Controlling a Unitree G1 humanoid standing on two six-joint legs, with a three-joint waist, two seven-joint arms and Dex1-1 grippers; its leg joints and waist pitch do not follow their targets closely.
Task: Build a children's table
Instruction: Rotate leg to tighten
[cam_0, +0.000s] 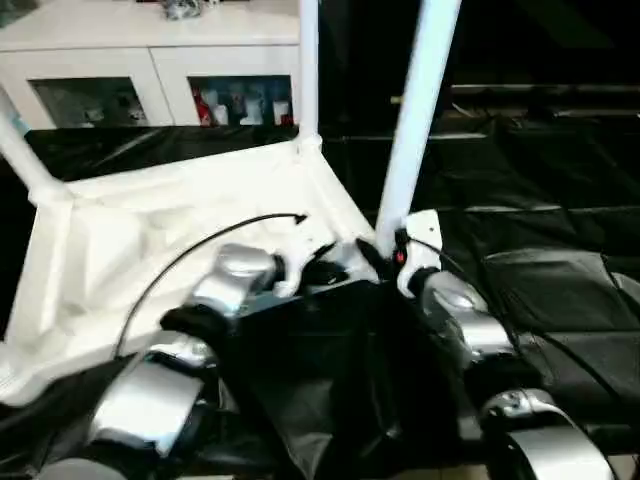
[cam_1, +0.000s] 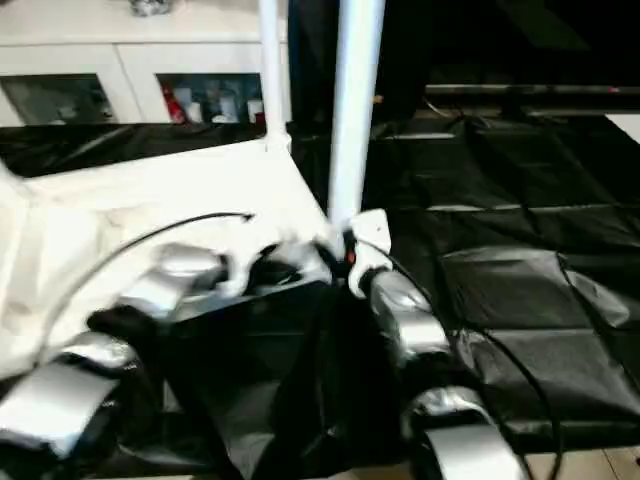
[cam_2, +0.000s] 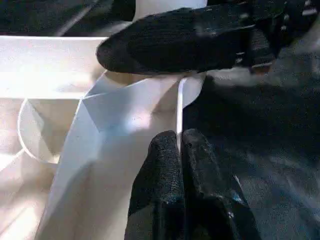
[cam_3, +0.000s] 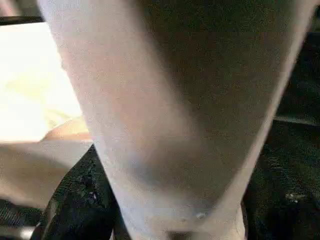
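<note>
The children's table lies upside down on the black floor sheet, its white rimmed underside (cam_0: 150, 230) facing up. White legs stand at its corners: one far right (cam_0: 308, 70), one at the left (cam_0: 25, 155), and a thick one at the near right corner (cam_0: 415, 110). My left gripper (cam_2: 178, 150) is shut, pinching the thin rim (cam_2: 130, 115) of the top beside that near right corner. My right gripper (cam_0: 390, 255) is closed around the base of the near right leg (cam_3: 170, 100); one of its black fingers (cam_2: 190, 40) lies across the leg's foot.
A white cabinet (cam_0: 150, 60) with glass doors stands behind the table top. Crinkled black sheeting (cam_0: 540, 230) covers the floor to the right and in front. A thin black cable (cam_0: 200, 245) arcs over my left forearm.
</note>
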